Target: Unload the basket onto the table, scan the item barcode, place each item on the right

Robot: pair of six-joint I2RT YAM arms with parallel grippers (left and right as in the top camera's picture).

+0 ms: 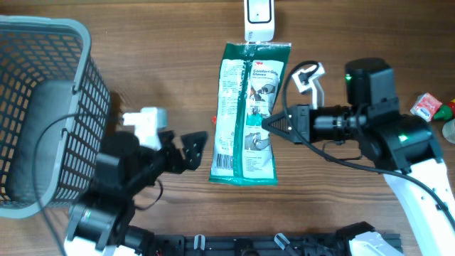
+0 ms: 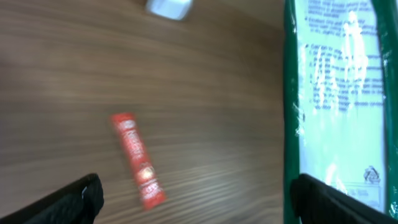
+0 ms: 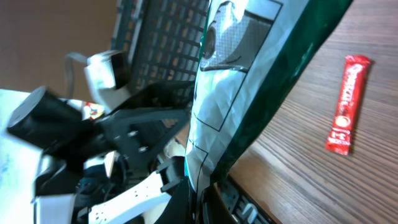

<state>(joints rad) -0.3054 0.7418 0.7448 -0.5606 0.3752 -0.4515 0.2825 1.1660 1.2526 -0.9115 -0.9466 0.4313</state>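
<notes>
1. Lettering on the packet (image 1: 242, 114) read 'Comfort Grip Gloves'. Its white and green panels were too small overhead and blurred in the left wrist view for any code to be picked out.
2. Overhead, the packet hid nearly all of the red sachet (image 2: 137, 160), leaving only a red sliver at its left edge. Both wrist views showed the sachet lying flat on the table (image 2: 62, 93).
3. The scanner (image 1: 259, 18) was cut off by the top edge and the basket (image 1: 21, 32) by the left edge. The items (image 1: 429, 107) at the far right were too small to name.
4. In the right wrist view the packet filled the middle and left that gripper's own fingertips in view at the bottom.
5. The right gripper (image 1: 271, 122) was pinched tight on the packet's right edge, holding it over mid-table. The packet's top end sat just below the scanner; whether they touched I could not tell.
6. The packet stood tilted, its lower edge raised clear of the wood in the right wrist view.
7. The left gripper (image 1: 195, 149) stood spread wide and held nothing, just left of the packet and not touching it. Its fingers (image 2: 81, 199) framed the sachet and the packet's edge.
</notes>
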